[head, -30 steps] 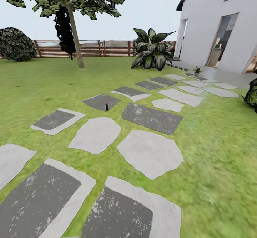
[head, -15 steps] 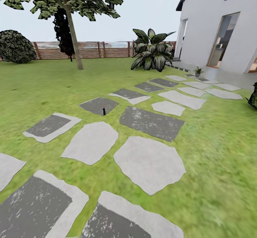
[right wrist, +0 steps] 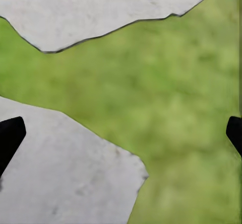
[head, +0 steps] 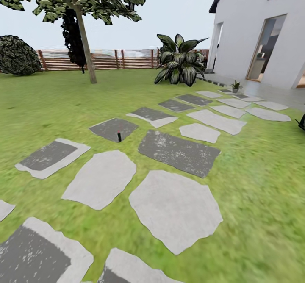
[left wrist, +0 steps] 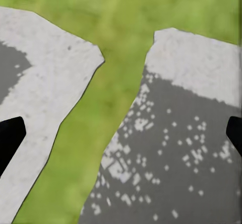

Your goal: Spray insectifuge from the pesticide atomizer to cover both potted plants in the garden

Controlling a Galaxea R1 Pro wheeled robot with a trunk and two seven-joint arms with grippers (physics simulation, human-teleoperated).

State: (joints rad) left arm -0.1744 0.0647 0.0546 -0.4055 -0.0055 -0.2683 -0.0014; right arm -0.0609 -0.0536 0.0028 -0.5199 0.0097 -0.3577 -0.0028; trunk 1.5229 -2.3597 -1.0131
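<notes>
The garden lawn (head: pixel 51 105) with grey stepping stones (head: pixel 176 209) lies ahead in the head view. One small potted plant (head: pixel 236 86) in a grey pot stands far off by the house. A tiny dark upright thing with a reddish top (head: pixel 119 136) stands on a dark stone; it is too small to tell whether it is the pesticide atomizer. My left gripper (left wrist: pixel 121 138) hangs open over a dark speckled stone (left wrist: pixel 176 148) and grass, holding nothing. My right gripper (right wrist: pixel 121 133) is open and holds nothing above grass between two pale stones (right wrist: pixel 60 178).
A big broad-leaved shrub (head: pixel 180 65) grows beside the path. A tree (head: pixel 82 33) and a round bush (head: pixel 17 56) stand before the wooden slat fence (head: pixel 110 59). The white house (head: pixel 262 33) with an open doorway is at right. A dark plant's edge (head: pixel 302 122) shows at far right.
The whole head view has shifted: the stones have slid down and left in the picture, so the camera has moved forward. Nothing in the garden itself has moved.
</notes>
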